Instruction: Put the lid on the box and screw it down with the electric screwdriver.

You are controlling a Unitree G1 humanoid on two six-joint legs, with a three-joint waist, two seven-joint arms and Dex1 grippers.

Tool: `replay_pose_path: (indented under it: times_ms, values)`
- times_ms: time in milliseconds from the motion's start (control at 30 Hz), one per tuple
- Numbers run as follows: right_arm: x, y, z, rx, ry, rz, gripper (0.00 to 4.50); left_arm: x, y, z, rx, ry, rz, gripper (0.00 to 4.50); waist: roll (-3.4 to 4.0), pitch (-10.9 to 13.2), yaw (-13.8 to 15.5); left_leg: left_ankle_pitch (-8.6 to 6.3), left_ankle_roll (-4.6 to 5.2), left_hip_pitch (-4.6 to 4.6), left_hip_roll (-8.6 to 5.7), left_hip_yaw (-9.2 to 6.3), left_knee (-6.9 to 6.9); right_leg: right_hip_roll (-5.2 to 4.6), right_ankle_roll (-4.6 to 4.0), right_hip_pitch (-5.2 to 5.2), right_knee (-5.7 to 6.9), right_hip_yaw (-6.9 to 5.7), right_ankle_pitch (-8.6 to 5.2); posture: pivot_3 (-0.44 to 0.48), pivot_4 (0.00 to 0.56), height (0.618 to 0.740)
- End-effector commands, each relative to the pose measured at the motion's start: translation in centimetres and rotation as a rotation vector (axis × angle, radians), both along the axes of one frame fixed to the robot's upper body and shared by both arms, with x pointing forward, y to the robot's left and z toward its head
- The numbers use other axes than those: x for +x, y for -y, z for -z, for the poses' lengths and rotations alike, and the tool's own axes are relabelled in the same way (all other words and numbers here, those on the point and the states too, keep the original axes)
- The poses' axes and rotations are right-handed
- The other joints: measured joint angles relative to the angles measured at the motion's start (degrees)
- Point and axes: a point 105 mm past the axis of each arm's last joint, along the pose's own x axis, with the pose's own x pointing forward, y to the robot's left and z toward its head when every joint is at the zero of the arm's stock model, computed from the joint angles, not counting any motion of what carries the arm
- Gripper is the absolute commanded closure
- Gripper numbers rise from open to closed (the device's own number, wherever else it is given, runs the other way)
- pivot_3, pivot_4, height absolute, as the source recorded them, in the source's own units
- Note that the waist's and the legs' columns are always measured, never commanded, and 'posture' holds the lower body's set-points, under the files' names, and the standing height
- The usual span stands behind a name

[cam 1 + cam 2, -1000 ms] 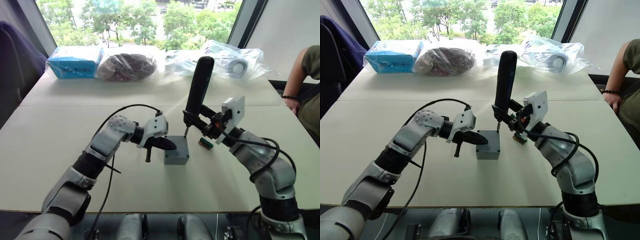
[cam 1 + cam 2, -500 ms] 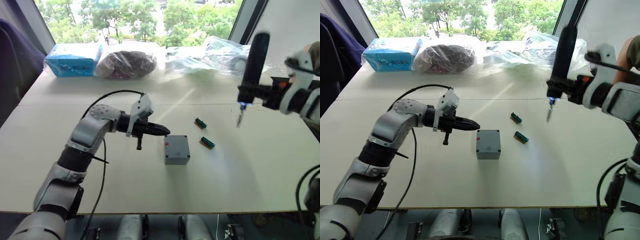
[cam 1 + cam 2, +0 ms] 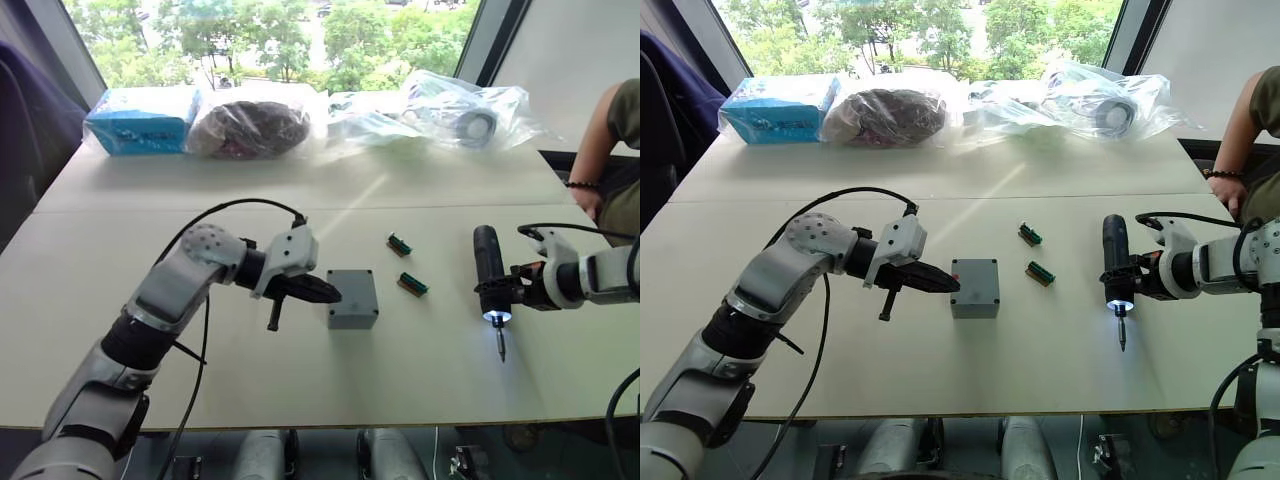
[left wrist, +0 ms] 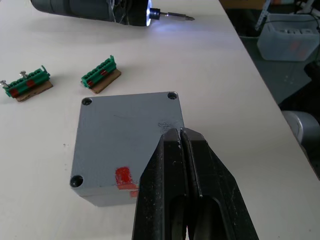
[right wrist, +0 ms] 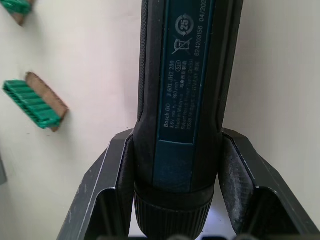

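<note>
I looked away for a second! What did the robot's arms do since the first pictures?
The right gripper, shut on the electric screwdriver, swung it away from the box to the robot's right and lowered it flat by the table, tip lit. The left gripper, shut, drew back briefly and is at the box's left edge again. The box and two green parts stayed put.

The grey box [image 3: 353, 298], its lid [image 4: 129, 135] seated flat on top with screw holes at the corners and a red mark on one side, sits just beyond the tips of the left claw [image 3: 333, 295]. The dark electric screwdriver [image 3: 489, 285] lies clamped in the right claw [image 3: 1143, 277], well apart from the box, its bit pointing toward the table's near edge and its tip lit.
</note>
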Motion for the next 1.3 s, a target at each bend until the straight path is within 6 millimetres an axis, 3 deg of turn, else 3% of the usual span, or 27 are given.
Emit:
replay_pose_path:
  times_ms: [33, 200, 267, 300, 433, 500, 600, 700, 767, 833, 933, 1067, 1200, 1300]
  values:
    - [0.3, 0.7, -1.9, -0.016, 0.027, 0.008, 2.71, -0.3, 0.1, -0.7, -0.019, 0.031, -0.002, 4.5, 0.0, 0.0, 0.1, 0.0, 0.0, -0.01, 0.0, -0.01, 0.01, 0.0, 0.0, 0.0, -0.01, 0.0, 0.0, 0.0, 0.15, 0.74]
    - [0.2, 0.6, -1.0, -0.047, -0.013, -0.004, 2.71, -0.1, 0.0, -0.8, -0.033, 0.029, -0.025, 4.5, 0.0, 0.0, 0.2, -0.01, 0.01, -0.01, 0.0, -0.01, 0.01, 0.01, 0.0, 0.0, -0.01, 0.0, 0.0, 0.0, 0.15, 0.74]
    - [0.1, 0.8, -0.7, -0.066, -0.025, -0.008, 1.7, 0.3, -0.1, -0.8, -0.038, 0.027, -0.044, 4.5, 0.0, 0.0, 0.2, -0.01, 0.01, -0.01, 0.0, 0.0, 0.01, 0.01, 0.0, 0.0, -0.01, 0.0, 0.0, 0.0, 0.15, 0.74]
    - [0.1, 0.8, -0.6, -0.068, -0.027, -0.006, 1.63, 0.5, -0.2, -0.8, -0.036, 0.033, -0.052, 4.5, 0.0, 0.0, 0.3, -0.01, 0.01, -0.02, 0.0, -0.01, 0.02, 0.02, 0.0, 0.01, -0.01, -0.01, 0.0, 0.0, 0.15, 0.74]
    - [0.1, 1.0, -0.7, -0.09, -0.012, -0.011, 0.22, 1.7, -0.9, -1.5, -0.058, 0.042, -0.104, 4.5, 0.0, 0.0, 0.3, -0.01, 0.01, -0.01, 0.01, -0.03, 0.06, 0.03, 0.0, 0.03, -0.01, -0.01, 0.0, 0.0, 0.15, 0.74]
    - [0.3, 1.2, -1.1, -0.107, 0.009, -0.008, 0.05, 2.2, -1.2, -1.9, -0.073, 0.044, -0.13, 4.5, -0.01, 0.0, 0.4, -0.01, 0.01, -0.01, 0.0, -0.04, 0.07, 0.03, 0.0, 0.04, -0.01, -0.01, 0.0, 0.0, 0.15, 0.74]
    - [0.9, 1.0, -3.3, -0.081, 0.089, -0.018, 0.05, 3.2, -2.1, -2.9, -0.126, 0.021, -0.2, 4.5, -0.01, 0.0, 0.2, -0.01, 0.01, -0.03, 0.0, -0.04, 0.07, 0.03, 0.0, 0.02, -0.01, -0.01, 0.0, 0.0, 0.15, 0.74]
    - [2.0, 0.1, -8.2, -0.018, 0.325, -0.109, 0.05, 3.6, -3.4, -3.4, -0.151, 0.0, -0.252, 4.5, 0.05, 0.0, 0.2, -0.01, 0.01, -0.03, 0.01, -0.02, 0.06, 0.04, 0.01, -0.01, 0.0, -0.01, 0.0, 0.0, 0.15, 0.74]
    - [2.0, -0.9, -10.7, -0.007, 0.446, -0.197, 0.05, 3.9, -4.0, -3.3, -0.155, -0.008, -0.285, 4.5, 0.11, 0.1, 0.1, -0.01, 0.01, -0.04, 0.01, -0.02, 0.02, 0.05, 0.02, -0.05, 0.0, -0.01, 0.0, 0.0, 0.15, 0.74]
    - [1.5, -3.2, -12.3, -0.048, 0.572, -0.374, 0.05, 4.4, -4.6, -2.8, -0.145, -0.019, -0.327, 4.5, 0.11, 0.1, 0.1, -0.01, 0.01, -0.04, 0.09, -0.02, 0.01, 0.14, 0.02, -0.06, -0.02, -0.01, -0.01, 0.0, 0.15, 0.74]
    - [0.0, -6.6, -11.0, -0.172, 0.658, -0.646, 0.05, 4.6, -4.8, -1.5, -0.1, -0.018, -0.35, 4.5, 0.01, 0.0, 0.2, -0.01, 0.01, -0.04, 0.22, -0.1, 0.02, 0.29, 0.01, -0.02, -0.04, -0.02, -0.01, 0.0, 0.15, 0.74]
    - [-3.7, -11.3, -4.2, -0.225, 0.591, -0.957, 0.05, 4.0, -4.3, 1.7, 0.021, -0.023, -0.324, 4.5, -0.12, 0.1, 0.4, -0.01, -0.01, -0.03, 0.25, -0.19, 0.08, 0.3, 0.01, 0.07, -0.03, -0.07, -0.01, 0.0, 0.15, 0.74]
    - [-5.5, -13.2, -0.8, -0.184, 0.563, -1.044, 0.05, 3.7, -3.6, 3.3, 0.07, -0.024, -0.29, 4.5, -0.13, 0.1, 0.4, 0.01, -0.04, -0.09, 0.14, -0.15, 0.16, 0.21, 0.02, 0.01, 0.04, -0.04, -0.01, 0.0, 0.15, 0.74]
    - [-5.6, -13.9, 0.6, -0.202, 0.566, -1.071, 0.05, 3.7, -2.8, 3.8, 0.079, -0.025, -0.256, 4.5, -0.16, 0.1, 0.4, 0.02, -0.05, -0.08, 0.13, -0.16, 0.2, 0.21, 0.02, 0.04, 0.06, -0.04, 0.0, 0.0, 0.15, 0.74]
